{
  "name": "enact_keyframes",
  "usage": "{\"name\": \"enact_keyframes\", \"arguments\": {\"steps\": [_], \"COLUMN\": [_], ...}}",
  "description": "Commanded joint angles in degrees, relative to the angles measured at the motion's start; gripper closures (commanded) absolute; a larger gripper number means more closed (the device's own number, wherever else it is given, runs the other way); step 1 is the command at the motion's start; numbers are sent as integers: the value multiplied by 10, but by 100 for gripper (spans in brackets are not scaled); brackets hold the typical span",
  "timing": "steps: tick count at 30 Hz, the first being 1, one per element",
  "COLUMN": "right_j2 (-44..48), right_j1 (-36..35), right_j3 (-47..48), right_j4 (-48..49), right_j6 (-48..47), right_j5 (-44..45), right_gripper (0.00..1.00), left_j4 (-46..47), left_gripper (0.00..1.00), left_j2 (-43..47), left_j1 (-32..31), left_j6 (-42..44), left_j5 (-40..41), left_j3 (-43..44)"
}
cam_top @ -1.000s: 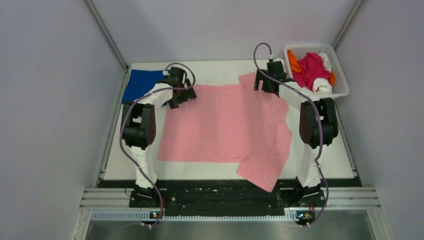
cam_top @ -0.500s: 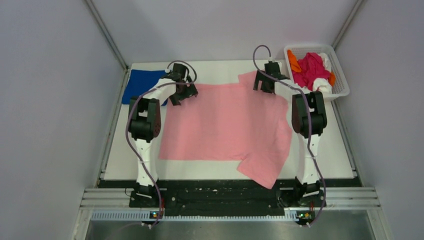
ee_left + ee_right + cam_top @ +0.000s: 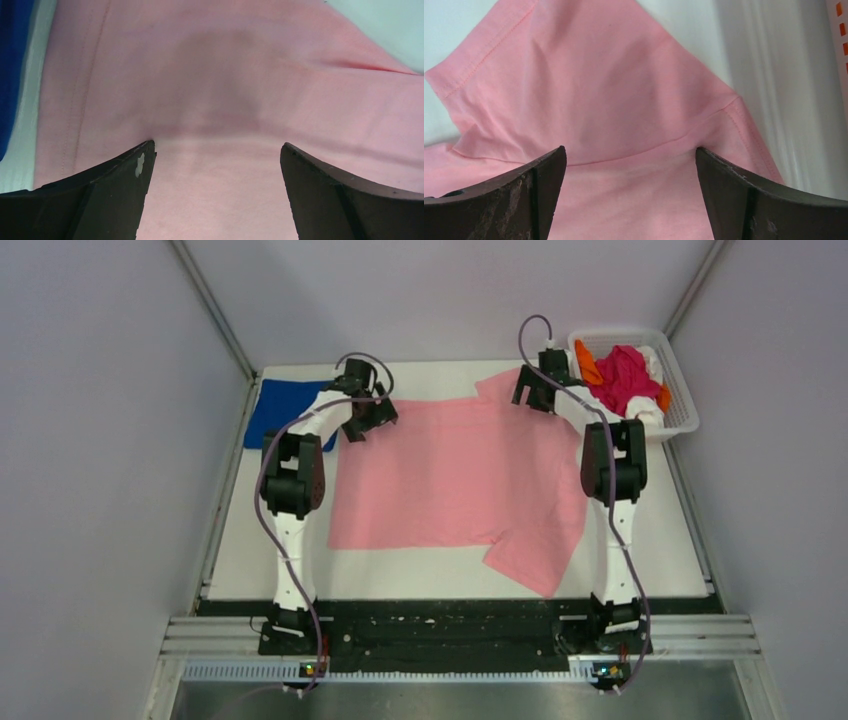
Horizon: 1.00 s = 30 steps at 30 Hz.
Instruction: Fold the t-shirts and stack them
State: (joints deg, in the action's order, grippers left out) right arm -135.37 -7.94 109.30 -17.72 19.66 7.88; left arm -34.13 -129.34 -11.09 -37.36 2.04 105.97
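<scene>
A light pink t-shirt (image 3: pixel 450 475) lies spread flat on the white table, one sleeve folded out at the near right. A royal blue t-shirt (image 3: pixel 268 412) lies folded at the far left. My left gripper (image 3: pixel 365 423) is at the pink shirt's far left corner. In the left wrist view it (image 3: pixel 217 150) is open, its fingers pressed down on the pink cloth (image 3: pixel 225 75). My right gripper (image 3: pixel 530 392) is at the far right sleeve. In the right wrist view it (image 3: pixel 631 152) is open, its fingers set on the sleeve seam (image 3: pixel 614 90).
A white lattice basket (image 3: pixel 682 423) stands at the far right with magenta (image 3: pixel 620 375), orange and white shirts in it. Its edge shows in the right wrist view (image 3: pixel 841 30). The blue shirt's edge shows in the left wrist view (image 3: pixel 12 60). Grey walls close in three sides.
Both grippers have moved toward the far edge, and the pink shirt has slid away from the near edge with them. The jaws stay wide.
</scene>
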Motion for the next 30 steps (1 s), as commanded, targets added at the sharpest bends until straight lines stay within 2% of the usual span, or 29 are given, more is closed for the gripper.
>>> {"name": "enact_keyframes", "arguments": {"steps": [1,4,7,10,15,19,21,23,25,30], "right_j2": [8,57,130,231,413,545,605,660,703,756], "right_j1": [2,-9,-24,-43,-77,-81,-83,-84,-84,-85], "right_j3": [57,39,-22,-118,-340,-499,-565,-616,-659,-695], "right_j4": [-33,-34,-31,-17,59,94,102,101,96,49], "right_j6": [-6,-18,-28,-29,13,79,105,122,130,134], "right_j5": [-25,-14,9,39,79,74,77,75,72,85], "right_gripper": [1,1,1,1,1,1,1,1,1,1], "left_j4": [1,-4,-3,4,-4,-56,-95,-104,-99,-80], "left_gripper": [1,1,1,1,1,4,7,15,18,31], "left_j2": [18,79,164,270,454,571,614,649,675,669], "left_j1": [1,-4,-8,-11,-11,-11,-11,-11,-10,-10], "left_j6": [15,20,19,5,-39,-66,-102,-116,-129,-161], "left_j5": [-35,-27,-5,20,59,105,138,143,137,145], "left_j3": [43,27,-42,-157,-393,-513,-554,-595,-631,-679]}}
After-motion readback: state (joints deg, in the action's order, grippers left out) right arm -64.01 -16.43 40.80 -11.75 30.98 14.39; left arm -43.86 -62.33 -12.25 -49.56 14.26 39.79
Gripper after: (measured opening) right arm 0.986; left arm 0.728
